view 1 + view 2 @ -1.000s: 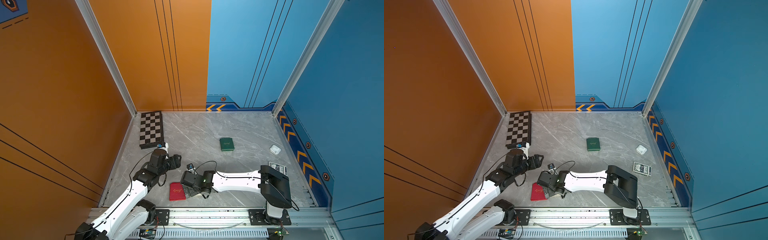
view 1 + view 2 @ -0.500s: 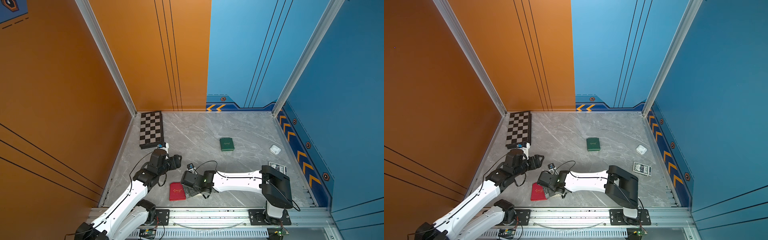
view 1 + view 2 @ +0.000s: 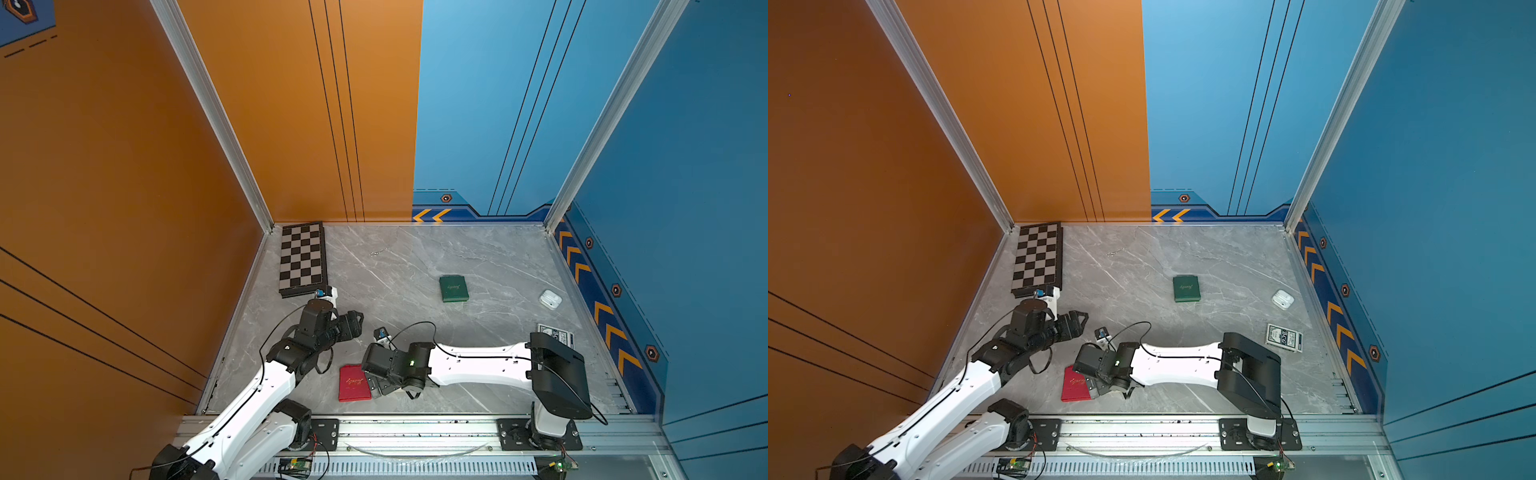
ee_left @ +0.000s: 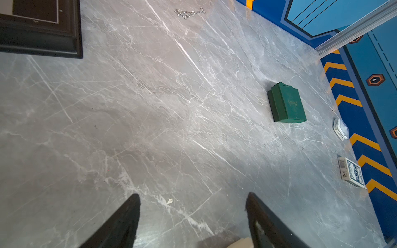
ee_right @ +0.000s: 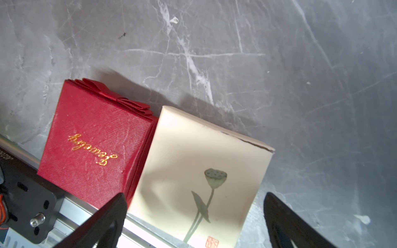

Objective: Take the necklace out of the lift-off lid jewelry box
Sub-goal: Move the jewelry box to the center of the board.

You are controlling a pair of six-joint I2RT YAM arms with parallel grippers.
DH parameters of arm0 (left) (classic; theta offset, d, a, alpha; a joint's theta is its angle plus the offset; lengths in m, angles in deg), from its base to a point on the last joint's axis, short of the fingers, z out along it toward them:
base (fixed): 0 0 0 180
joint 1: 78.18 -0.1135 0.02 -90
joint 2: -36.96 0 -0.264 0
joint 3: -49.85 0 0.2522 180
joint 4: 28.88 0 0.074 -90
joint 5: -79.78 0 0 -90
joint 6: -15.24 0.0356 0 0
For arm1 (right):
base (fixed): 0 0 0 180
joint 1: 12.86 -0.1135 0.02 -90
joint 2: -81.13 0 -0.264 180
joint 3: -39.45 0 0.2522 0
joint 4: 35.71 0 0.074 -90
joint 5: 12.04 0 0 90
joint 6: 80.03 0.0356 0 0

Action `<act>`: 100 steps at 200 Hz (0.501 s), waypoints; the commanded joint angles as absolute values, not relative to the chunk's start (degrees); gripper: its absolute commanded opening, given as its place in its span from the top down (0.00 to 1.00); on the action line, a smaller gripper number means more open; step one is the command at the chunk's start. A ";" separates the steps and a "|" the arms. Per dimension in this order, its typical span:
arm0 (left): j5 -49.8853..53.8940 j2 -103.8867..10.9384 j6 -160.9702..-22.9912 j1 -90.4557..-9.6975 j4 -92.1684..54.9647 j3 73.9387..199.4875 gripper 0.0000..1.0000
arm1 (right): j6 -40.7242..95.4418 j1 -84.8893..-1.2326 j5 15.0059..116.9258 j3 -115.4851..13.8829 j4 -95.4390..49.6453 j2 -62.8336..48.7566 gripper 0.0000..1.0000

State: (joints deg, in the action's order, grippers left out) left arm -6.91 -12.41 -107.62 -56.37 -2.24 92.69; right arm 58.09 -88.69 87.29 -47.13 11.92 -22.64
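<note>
Necklace (image 3: 379, 252) is out on the grey marble surface (image 3: 490, 257) in both top views, a small silver heap near the far edge, just beside the chessboard (image 3: 302, 259) and apart from both boxes. Green jewelry box (image 3: 453, 288) sits mid-surface with its lid on; red jewelry box (image 3: 353, 382) is at the near edge, also closed. Left end effector (image 3: 353, 325) hangs over bare marble, holding nothing. Right end effector (image 3: 379, 388) is low, right beside the red box. Earbud case (image 3: 550, 299) and card deck (image 3: 556, 333) are on the right side. Left wrist: jaws spread wide and empty, with the necklace (image 4: 190, 12), green box (image 4: 286, 104) and card deck (image 4: 351, 171) all well beyond the left end effector (image 4: 192, 196). Right wrist: jaws at full spread, nothing gripped. The red box (image 5: 96, 137) has gold script and a bow, and touches a cream packet (image 5: 199, 167) with a lotus drawing. Right end effector (image 5: 194, 196) sits over the packet; can't tell if there's contact.
</note>
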 commanded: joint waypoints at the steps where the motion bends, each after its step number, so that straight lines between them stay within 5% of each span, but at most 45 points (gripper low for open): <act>1: -5.79 -11.76 -107.19 -56.82 -3.42 91.93 0.21 | 59.19 -89.41 88.86 -49.09 14.09 -24.61 0.00; 100: -5.91 -10.95 -107.28 -56.86 -2.82 91.47 0.21 | 58.60 -89.54 90.48 -51.29 17.24 -28.05 0.00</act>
State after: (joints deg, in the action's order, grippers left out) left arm -6.54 -11.58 -107.62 -56.37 -2.28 92.49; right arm 58.09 -89.06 87.37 -49.90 13.10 -26.73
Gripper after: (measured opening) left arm 0.786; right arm 0.998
